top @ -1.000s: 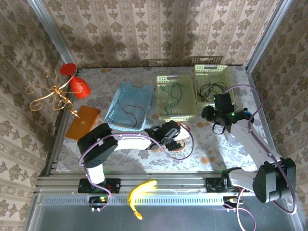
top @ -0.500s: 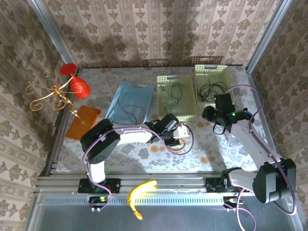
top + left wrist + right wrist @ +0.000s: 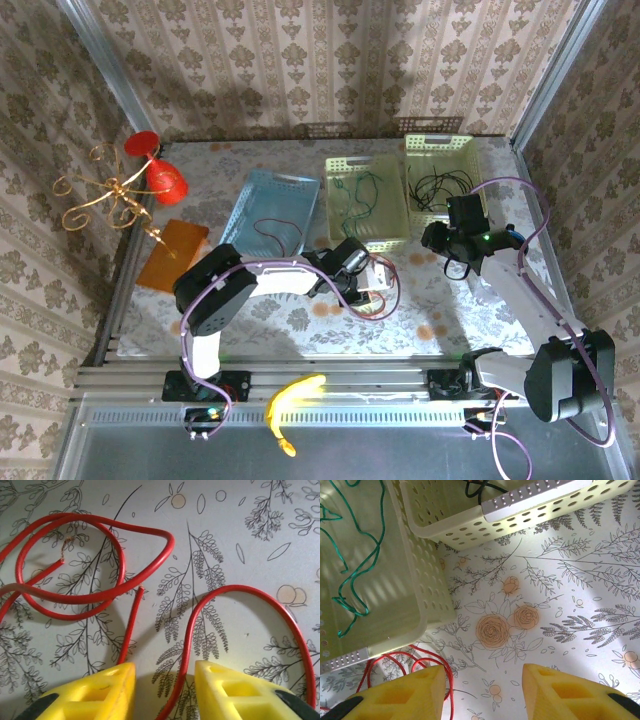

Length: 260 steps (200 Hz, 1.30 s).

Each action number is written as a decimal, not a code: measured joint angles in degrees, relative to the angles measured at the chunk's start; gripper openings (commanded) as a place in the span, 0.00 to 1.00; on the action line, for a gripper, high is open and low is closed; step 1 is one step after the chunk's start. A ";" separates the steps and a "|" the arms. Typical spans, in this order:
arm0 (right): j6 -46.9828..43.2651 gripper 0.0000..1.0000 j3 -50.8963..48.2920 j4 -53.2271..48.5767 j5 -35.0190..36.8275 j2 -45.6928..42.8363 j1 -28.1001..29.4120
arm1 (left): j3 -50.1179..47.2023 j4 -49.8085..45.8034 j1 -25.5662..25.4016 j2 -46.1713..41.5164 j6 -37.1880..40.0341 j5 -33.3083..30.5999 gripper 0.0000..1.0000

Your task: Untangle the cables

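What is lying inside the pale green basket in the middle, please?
A thin green cable lies in loose loops on the floor of the pale green basket. Whether anything lies beneath its loops cannot be told.

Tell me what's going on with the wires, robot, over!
Left gripper open, straddling the red cable. Right gripper open, empty. Cable's loops cross each other, close beside the pale green basket. Over.

Beige damask wallpaper (image 3: 300, 60) closes in on three sides — light falls on the flowered tablecloth (image 3: 450, 300).
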 measured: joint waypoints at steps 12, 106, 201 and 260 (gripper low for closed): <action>0.00 0.46 0.00 0.02 0.00 0.00 -0.02 | 0.00 0.02 -0.04 0.04 -0.13 0.50 0.17; 0.46 0.46 -0.02 0.02 0.00 -0.76 -0.17 | -0.04 0.02 -0.39 -11.54 -5.01 0.92 0.00; 1.57 0.46 -0.66 0.11 0.00 -1.03 -0.24 | 2.56 2.36 3.85 -29.31 -16.98 9.66 0.00; 1.55 0.46 -0.66 0.11 0.00 -1.25 -0.24 | 0.07 15.98 15.76 -36.11 -31.93 19.78 0.00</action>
